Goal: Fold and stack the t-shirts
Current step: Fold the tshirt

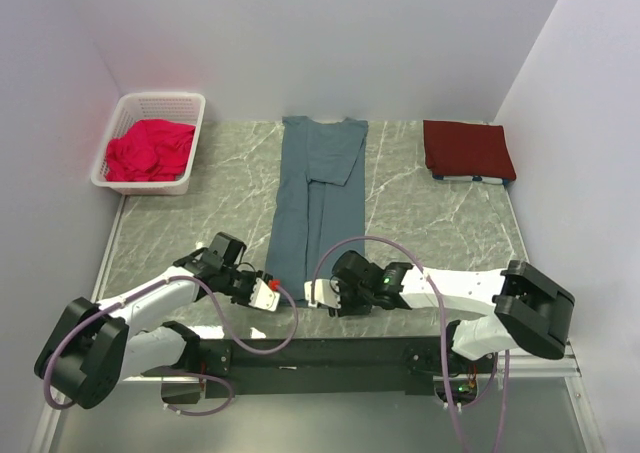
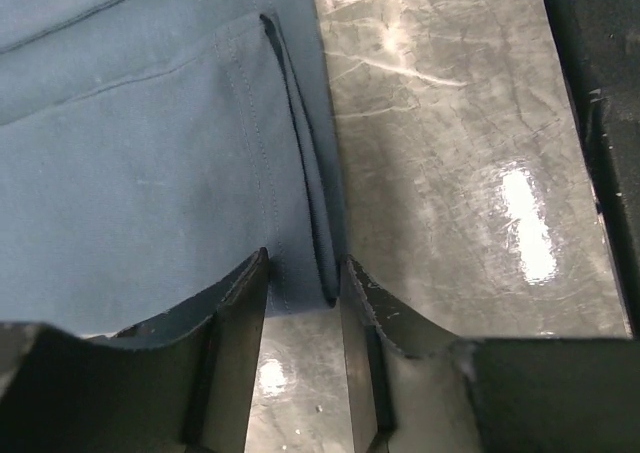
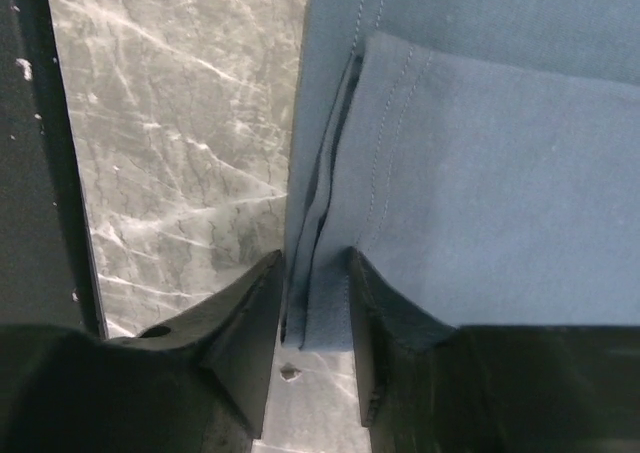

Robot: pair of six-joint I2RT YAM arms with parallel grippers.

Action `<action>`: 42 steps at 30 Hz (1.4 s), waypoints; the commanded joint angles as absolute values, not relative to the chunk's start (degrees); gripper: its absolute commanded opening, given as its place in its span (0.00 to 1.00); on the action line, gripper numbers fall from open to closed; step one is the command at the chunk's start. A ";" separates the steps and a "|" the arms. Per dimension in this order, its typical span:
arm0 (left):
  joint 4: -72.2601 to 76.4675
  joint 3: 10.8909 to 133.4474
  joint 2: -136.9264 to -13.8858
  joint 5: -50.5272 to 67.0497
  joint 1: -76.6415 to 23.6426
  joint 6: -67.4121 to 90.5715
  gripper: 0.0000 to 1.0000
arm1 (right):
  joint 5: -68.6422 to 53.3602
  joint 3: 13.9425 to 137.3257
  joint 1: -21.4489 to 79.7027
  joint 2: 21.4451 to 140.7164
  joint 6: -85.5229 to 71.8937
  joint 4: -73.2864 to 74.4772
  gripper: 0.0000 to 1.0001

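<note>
The blue-grey t-shirt lies in a long strip down the middle of the table. The left gripper and the right gripper each have a near corner of it between partly closed jaws. I cannot tell if they pinch it yet.

If a jaw grabs only the top layer, the fold may fall open. If one side slips, the shirt may go crooked.

The corners sit close to the table's near edge. Bare stone shows on both sides of the strip. The maroon t-shirt lies folded far right, well apart, and the basket stands far left.
</note>
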State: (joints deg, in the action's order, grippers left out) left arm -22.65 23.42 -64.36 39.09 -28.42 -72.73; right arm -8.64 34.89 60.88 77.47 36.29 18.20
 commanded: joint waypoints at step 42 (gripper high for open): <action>-23.47 50.25 -79.52 40.43 -22.16 -65.47 0.00 | -12.13 55.27 37.71 84.26 51.67 31.47 0.00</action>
State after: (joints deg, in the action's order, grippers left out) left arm -26.30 44.93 -76.01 39.27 -23.92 -64.10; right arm -12.36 51.13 41.04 80.16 45.04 30.74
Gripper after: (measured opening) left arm 0.040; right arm 0.015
